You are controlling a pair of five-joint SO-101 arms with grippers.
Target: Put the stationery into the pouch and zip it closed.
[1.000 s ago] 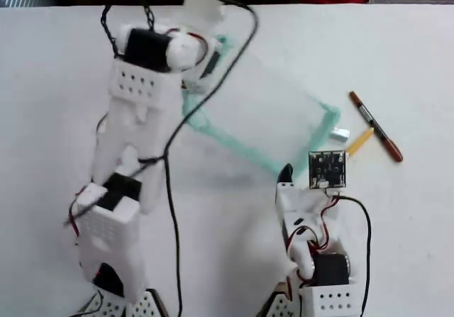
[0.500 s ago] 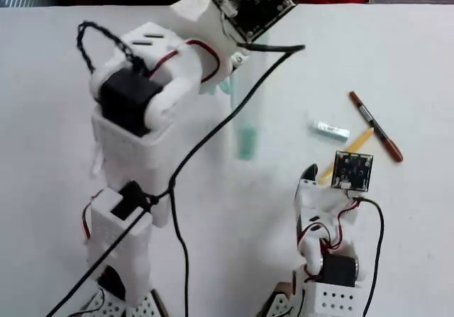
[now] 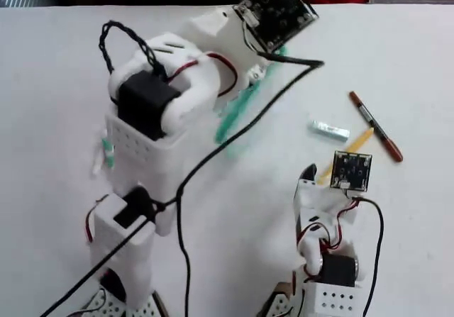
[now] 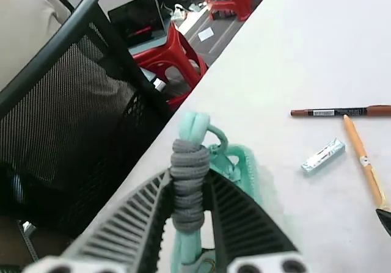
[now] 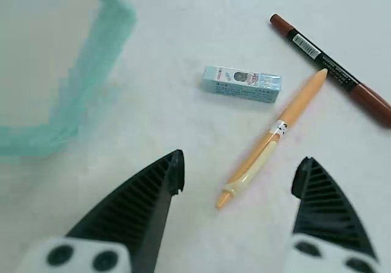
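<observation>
The left gripper [image 4: 188, 184] has its fingers clamped on the grey-wrapped pull loop [image 4: 187, 157] of the teal-edged pouch [image 3: 239, 110]. The pouch hangs edge-on over the counter [image 3: 397, 54], toward 11 o'clock from the right gripper [image 5: 241, 162]. It appears light, soft and floppy. Held by the loop it will likely swing and sag, so the stiffer teal rim beside the zip is the better hold. The right gripper's fingers stand apart over the yellow pen [image 5: 275, 129], with the eraser [image 5: 242, 83] at 1 o'clock and the brown marker [image 5: 333, 71] at 2 o'clock. All three look light and stiff; the smooth, round pen is best taken across mid-barrel.
</observation>
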